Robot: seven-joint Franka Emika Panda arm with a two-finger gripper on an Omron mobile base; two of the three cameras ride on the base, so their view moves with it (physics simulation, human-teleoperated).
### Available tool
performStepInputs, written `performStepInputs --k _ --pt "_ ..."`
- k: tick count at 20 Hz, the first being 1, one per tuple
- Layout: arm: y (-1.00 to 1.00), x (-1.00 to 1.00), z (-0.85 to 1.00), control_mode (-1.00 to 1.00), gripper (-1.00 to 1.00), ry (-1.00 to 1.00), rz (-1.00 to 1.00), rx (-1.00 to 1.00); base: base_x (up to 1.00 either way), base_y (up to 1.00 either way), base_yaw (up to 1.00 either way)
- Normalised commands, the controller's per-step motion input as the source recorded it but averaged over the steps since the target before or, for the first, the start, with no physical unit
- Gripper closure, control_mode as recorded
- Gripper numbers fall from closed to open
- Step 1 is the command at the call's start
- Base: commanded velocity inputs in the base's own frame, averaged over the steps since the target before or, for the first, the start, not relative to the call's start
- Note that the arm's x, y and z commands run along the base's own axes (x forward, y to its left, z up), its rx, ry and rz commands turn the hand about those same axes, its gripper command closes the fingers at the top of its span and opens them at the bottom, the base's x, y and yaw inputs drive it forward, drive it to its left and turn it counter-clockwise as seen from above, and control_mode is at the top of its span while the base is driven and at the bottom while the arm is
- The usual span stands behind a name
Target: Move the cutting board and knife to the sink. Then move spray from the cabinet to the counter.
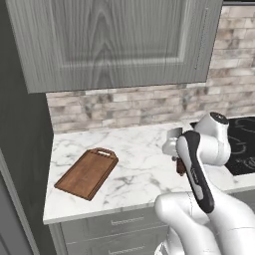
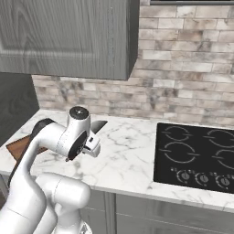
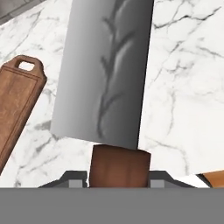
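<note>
My gripper is shut on the reddish-brown handle of the knife. Its broad grey blade points away from the hand, held above the white marble counter. From the left base view the knife shows partly behind my forearm, and the right base view has the gripper just past the wrist. The cutting board lies flat at the counter's left end, loop handle toward the wall, to the left of the knife. The cabinet hangs above with its door closed. The spray is hidden; the sink is out of view.
A black cooktop with knobs along its front is set into the counter at the right. A brick backsplash runs behind. Grey drawers sit under the counter. A dark tall panel bounds the counter's left end.
</note>
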Motion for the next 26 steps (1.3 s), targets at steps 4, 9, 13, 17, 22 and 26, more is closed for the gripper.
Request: performStepInputs --k 4,9,13,17,22,26 --pt "0.00 -0.43 0.58 -1.00 1.00 -0.01 0.00 0.00 0.00 0.00 0.00" --pt "-0.08 -0.44 0.63 -1.00 1.00 0.00 0.00 0.02 0.00 0.00 0.00" --pt "-0.09 -0.41 0.53 -1.00 1.00 0.00 0.00 0.04 0.00 0.00 0.00" --pt "-0.01 -0.53 0.44 -1.00 1.00 0.00 0.00 0.01 0.00 0.00 0.00" --pt "0.00 -0.57 0.40 -1.00 1.00 0.00 0.00 0.00 0.00 0.00 0.00" --pt "0.00 -0.65 0.21 -1.00 1.00 0.00 -0.01 0.00 0.00 0.00 0.00"
